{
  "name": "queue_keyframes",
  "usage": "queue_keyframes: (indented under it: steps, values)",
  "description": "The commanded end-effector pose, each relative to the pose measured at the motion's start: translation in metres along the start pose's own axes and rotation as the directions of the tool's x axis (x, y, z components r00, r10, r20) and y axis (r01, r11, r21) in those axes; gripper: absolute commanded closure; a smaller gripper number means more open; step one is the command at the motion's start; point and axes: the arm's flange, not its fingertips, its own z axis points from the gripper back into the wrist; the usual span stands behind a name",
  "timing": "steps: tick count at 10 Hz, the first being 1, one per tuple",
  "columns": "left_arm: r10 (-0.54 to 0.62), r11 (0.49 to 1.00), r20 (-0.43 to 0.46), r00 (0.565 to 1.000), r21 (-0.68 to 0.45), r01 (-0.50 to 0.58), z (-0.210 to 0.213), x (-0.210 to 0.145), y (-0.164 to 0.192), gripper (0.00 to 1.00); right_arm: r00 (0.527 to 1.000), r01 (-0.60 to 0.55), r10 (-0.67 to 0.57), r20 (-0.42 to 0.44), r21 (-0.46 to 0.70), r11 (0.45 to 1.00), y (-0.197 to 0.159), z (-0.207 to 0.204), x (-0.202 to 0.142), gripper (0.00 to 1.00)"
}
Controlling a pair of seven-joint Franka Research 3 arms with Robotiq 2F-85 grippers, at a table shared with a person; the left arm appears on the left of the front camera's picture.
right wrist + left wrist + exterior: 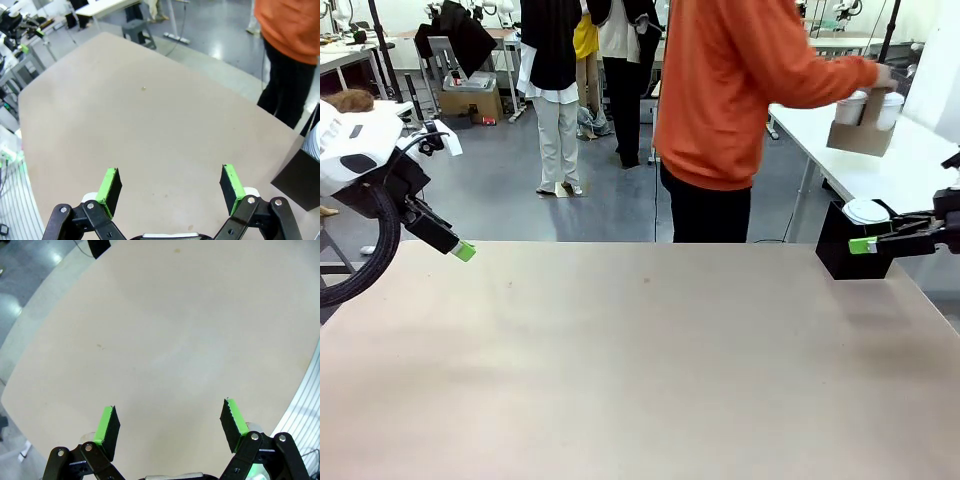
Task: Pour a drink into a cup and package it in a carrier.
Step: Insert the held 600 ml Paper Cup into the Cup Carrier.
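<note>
Left wrist view: my left hand (170,422) has its fingers spread wide with nothing between them, above the bare beige counter (175,330). Right wrist view: my right hand (171,186) is likewise spread and holds nothing; at the right edge a black box (300,175) is cut off by the frame. Front view: my right hand (865,243) hangs just beside that box, where a white lid (866,211) shows at its top. Beyond, a person in orange (740,90) holds the carrier (861,135) with two lidded cups (851,105) at a white side table (880,160); the holding hand is hard to make out.
</note>
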Motion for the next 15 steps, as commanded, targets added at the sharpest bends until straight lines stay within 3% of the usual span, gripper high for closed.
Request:
queue_keyframes:
  steps: [1, 15]
  values:
    - [-0.003, 1.0, -0.001, 1.0, -0.001, 0.003, -0.0006, -0.0007, 0.0011, 0.0, 1.0, 0.0, 0.0, 0.007, 0.008, 1.0, 0.0009, 0.0014, 0.001, 0.0]
    - [-0.003, 1.0, -0.001, 1.0, -0.001, 0.003, -0.0006, -0.0007, 0.0011, 0.0, 1.0, 0.0, 0.0, 0.007, 0.008, 1.0, 0.0009, 0.0014, 0.001, 0.0]
